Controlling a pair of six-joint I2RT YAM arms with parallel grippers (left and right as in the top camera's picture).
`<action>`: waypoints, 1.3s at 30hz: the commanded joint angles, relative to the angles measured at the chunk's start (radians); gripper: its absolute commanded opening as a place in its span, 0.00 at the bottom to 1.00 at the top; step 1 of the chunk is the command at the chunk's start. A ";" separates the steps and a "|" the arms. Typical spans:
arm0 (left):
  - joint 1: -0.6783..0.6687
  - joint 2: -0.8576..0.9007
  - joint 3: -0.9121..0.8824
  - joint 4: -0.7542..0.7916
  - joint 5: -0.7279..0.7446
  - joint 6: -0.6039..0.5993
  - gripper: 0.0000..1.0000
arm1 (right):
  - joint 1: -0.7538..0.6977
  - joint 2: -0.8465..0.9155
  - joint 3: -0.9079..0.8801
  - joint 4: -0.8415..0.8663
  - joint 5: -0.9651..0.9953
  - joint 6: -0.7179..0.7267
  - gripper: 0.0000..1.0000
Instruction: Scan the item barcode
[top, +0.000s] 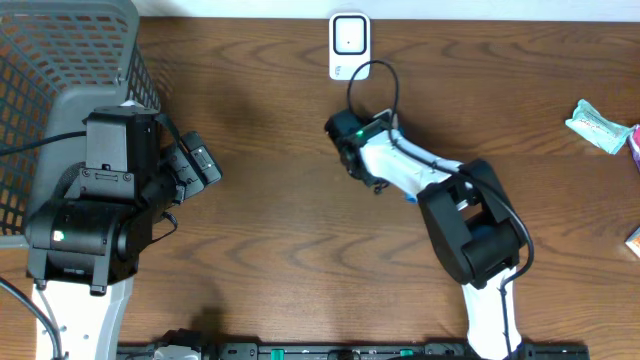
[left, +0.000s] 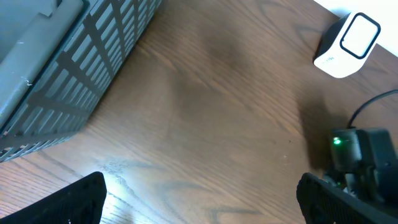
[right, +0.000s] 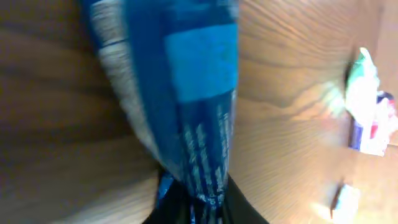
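The right gripper (right: 198, 202) pinches the lower end of a blue packet (right: 180, 93), its dark fingers closed narrowly on the wrapper. The packet runs down the middle of the wrist view, smeared by blur; white print runs along it, but no barcode can be read. From overhead the right gripper (top: 350, 140) sits on the near side of the white scanner (top: 349, 45), close to it but apart, and the packet itself is hidden under the wrist. Behind it the white forearm slants back and right to a black elbow, then down to the table's near edge.

The left gripper (left: 199, 208) stands wide with nothing between its fingertips (left: 81, 199), which show in the lower corners of the wrist view. Overhead, the left gripper (top: 195, 165) points right across the wooden table (top: 270, 230), its bulky black arm partly covering the grey mesh basket (top: 60, 60).

At the far right edge lies a green-and-white wrapper (top: 598, 125), with other items cropped beside it, too little shown to name.
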 joint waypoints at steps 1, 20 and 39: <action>0.005 0.002 0.007 -0.003 -0.012 0.002 0.98 | 0.084 -0.006 0.027 0.005 -0.135 0.021 0.17; 0.005 0.002 0.007 -0.003 -0.012 0.003 0.98 | -0.008 -0.008 0.476 -0.392 -0.456 -0.037 0.82; 0.005 0.002 0.007 -0.003 -0.012 0.002 0.98 | -0.261 -0.007 0.135 -0.098 -1.106 -0.240 0.53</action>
